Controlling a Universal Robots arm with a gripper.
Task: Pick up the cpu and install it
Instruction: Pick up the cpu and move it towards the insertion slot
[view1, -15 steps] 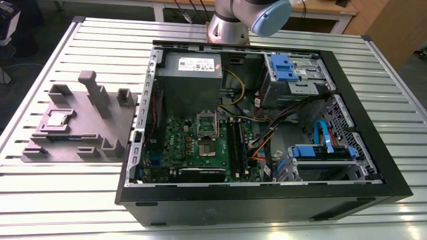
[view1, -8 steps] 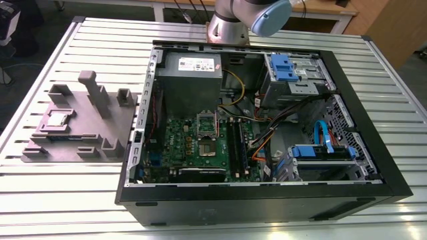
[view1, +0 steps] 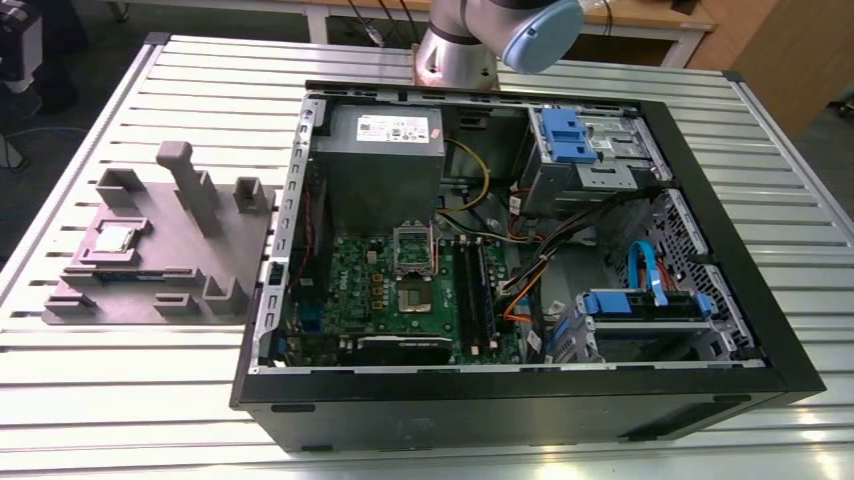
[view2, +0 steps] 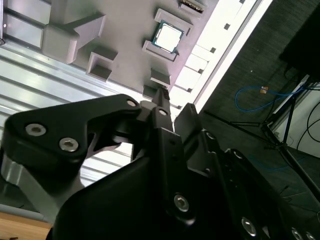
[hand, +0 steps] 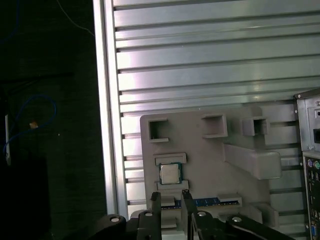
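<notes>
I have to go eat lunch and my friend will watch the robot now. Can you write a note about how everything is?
Claw: open, holding nothing, well above the cpu and off to its side.
Cpu: lies in its slot on the grey tray, which sits beside the case, on the exterior view's left.
Done: nothing yet; the cpu is not picked up.
Left: the pick-up and the install. The socket in the case looks empty.
</notes>
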